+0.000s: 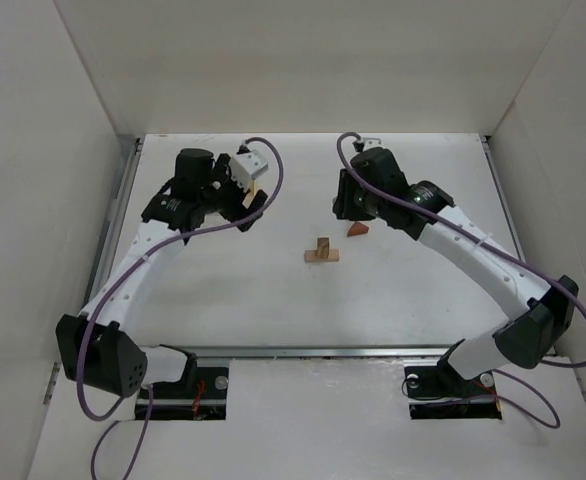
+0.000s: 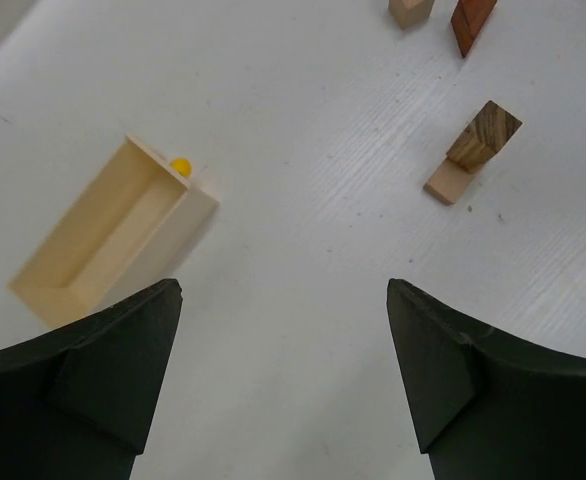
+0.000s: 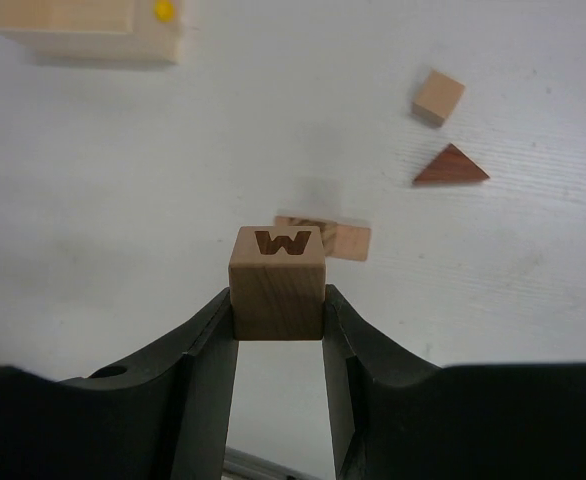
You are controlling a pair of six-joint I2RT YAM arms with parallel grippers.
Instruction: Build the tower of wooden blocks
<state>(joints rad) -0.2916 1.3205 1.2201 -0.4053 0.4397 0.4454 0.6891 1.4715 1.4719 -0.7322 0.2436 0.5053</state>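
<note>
Over the surface (image 3: 123,200), a cube (image 3: 278,270) is being gripped by the right claw (image 3: 278,300) — the left claw (image 2: 283,295) is being held open, empty.

Between the spread fingers of the left tool (image 2: 283,300), and straight ahead of it, the surface (image 2: 303,180) lies bare, giving a wide lane. Ahead to its left lies an open pale box (image 2: 103,235) with a yellow ball (image 2: 180,166) at its far corner. Ahead to its right stands the wood block tower (image 2: 473,152), well apart from the box. Beyond the tower sit a pale cube (image 2: 411,10) and a reddish-brown piece (image 2: 473,25), near each other.

A lettered cube (image 3: 276,270) fills the gap of the right tool (image 3: 278,312). The tower is just beyond it, and the two loose pieces lie farther ahead to its right. Bare surface separates them from the tower.
</note>
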